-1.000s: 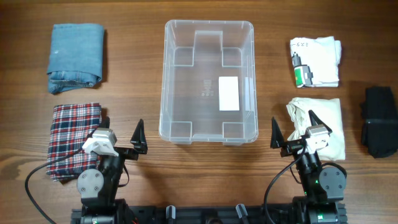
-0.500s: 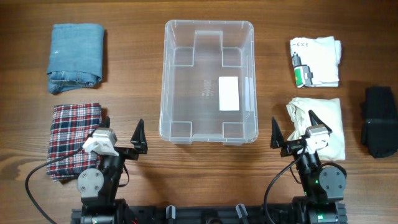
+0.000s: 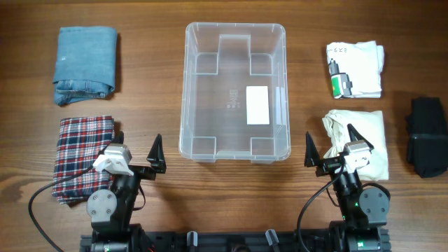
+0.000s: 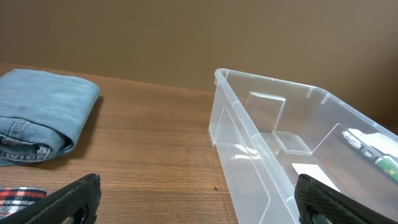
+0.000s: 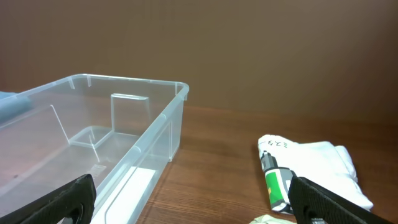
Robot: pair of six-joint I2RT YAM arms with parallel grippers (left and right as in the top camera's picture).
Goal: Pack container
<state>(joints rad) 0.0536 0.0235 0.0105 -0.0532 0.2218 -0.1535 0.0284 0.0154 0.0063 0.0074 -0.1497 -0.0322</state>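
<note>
Likely light, stiff, slippery: clear plastic container (image 3: 183, 91), best pinched over a rim wall. Left end effector (image 4: 196, 183) and right end effector (image 5: 191, 182) spread wide, empty.

Clear rectangular plastic bin (image 4: 249, 155) stands open at right on the brown wooden table (image 4: 155, 143). Folded blue denim garment (image 4: 43, 112) lies well apart at left. Left gripper (image 4: 199, 205): black fingers (image 4: 68, 199) spread wide at both lower corners.

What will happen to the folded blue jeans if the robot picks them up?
The jeans are soft folded cloth, so they would probably droop and partly unfold if pinched at one edge. The stack looks thick, so it is likely heavier than the plaid cloth. Lying flat, it shouldn't roll.
</note>
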